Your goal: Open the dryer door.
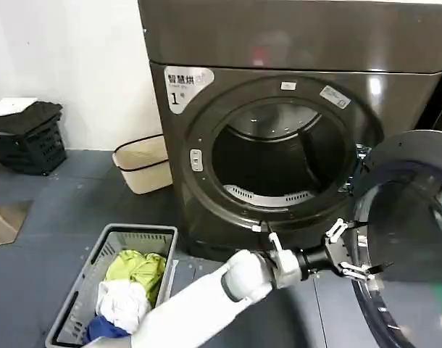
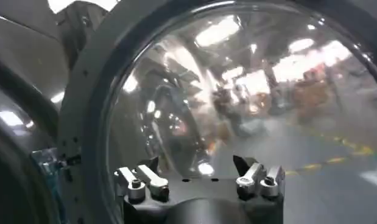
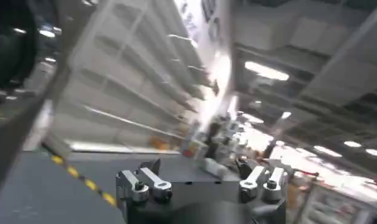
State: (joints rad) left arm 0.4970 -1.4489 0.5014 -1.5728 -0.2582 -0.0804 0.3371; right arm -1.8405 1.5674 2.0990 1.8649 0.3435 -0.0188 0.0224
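Smooth white arm (image 1: 199,304) with rounded joint, black wrist, silver-and-black gripper (image 1: 355,254) with screw-fastened metal jaws.

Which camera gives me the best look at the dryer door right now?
The head view: the dryer door hangs swung open right of the drum opening, with the left gripper, fingers open, at its inner edge. The left wrist view gives a close-up of the door's inner rim and glass bowl. The right wrist view looks out at the room.
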